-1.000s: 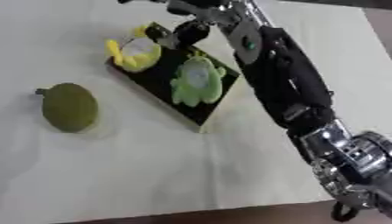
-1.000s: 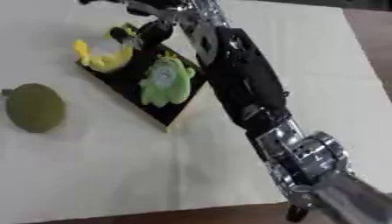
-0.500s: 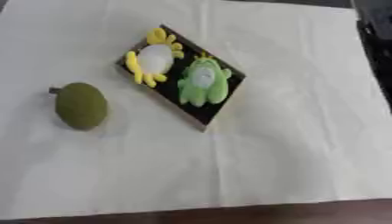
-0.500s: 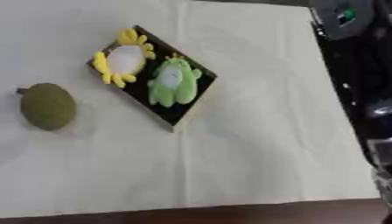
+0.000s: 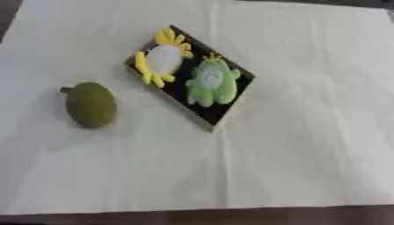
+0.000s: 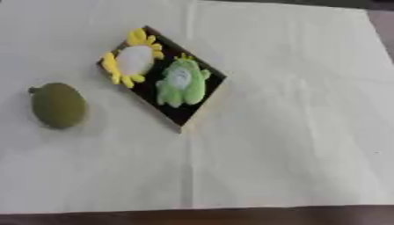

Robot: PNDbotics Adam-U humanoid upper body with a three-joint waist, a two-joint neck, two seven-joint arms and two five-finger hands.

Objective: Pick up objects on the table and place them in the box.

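Olive-green round fruit (image 5: 91, 105) lying on tabltop cloth (image 5: 308, 132), left of box (image 5: 223, 112), apart. Yellow-white toy (image 5: 162, 59) and green toy (image 5: 210, 81) sitting inside. My hands showing nowhere; state unknowable. Judging fruit next: reaching, grasping, carrying right.

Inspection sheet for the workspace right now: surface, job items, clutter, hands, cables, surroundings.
Surface: table under a pale cream cloth, creased.
Job's things: dark box set at a slant; inside it a yellow and white plush and a green plush, side by side. An olive-green round object with a short stem lies on the cloth to the box's left, apart from it.
Clutter: nothing seen.
Hands: neither in view.
Cables: nothing seen.
Surroundings: dark strip beyond the cloth's near edge; nothing else to make out.
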